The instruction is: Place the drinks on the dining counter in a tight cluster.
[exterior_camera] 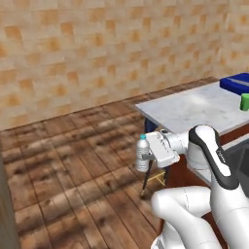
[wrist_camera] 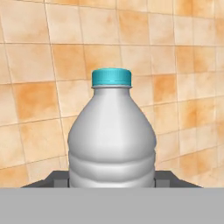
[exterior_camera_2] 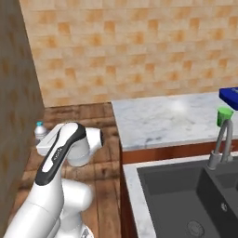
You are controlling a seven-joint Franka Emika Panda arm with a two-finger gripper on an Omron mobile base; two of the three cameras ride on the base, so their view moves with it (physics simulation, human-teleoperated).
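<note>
The small clear water bottle [wrist_camera: 111,140] with its blue cap stands upright between my fingers, and my gripper [wrist_camera: 111,178] is shut on its lower body. From the left base view the water bottle [exterior_camera: 142,153] hangs over the wooden floor, held by the gripper [exterior_camera: 147,157] just off the near-left corner of the dining counter [exterior_camera: 194,109]. In the right base view the bottle [exterior_camera_2: 40,131] peeks out behind the arm, left of the dining counter [exterior_camera_2: 158,118].
A green cup [exterior_camera: 245,101] [exterior_camera_2: 224,116] and a blue object [exterior_camera: 236,82] [exterior_camera_2: 230,96] sit at the counter's far right. The dark sink [exterior_camera_2: 186,195] with its faucet [exterior_camera_2: 221,144] lies near me. A stool [exterior_camera: 151,177] stands under the counter's corner. A tiled wall rises behind.
</note>
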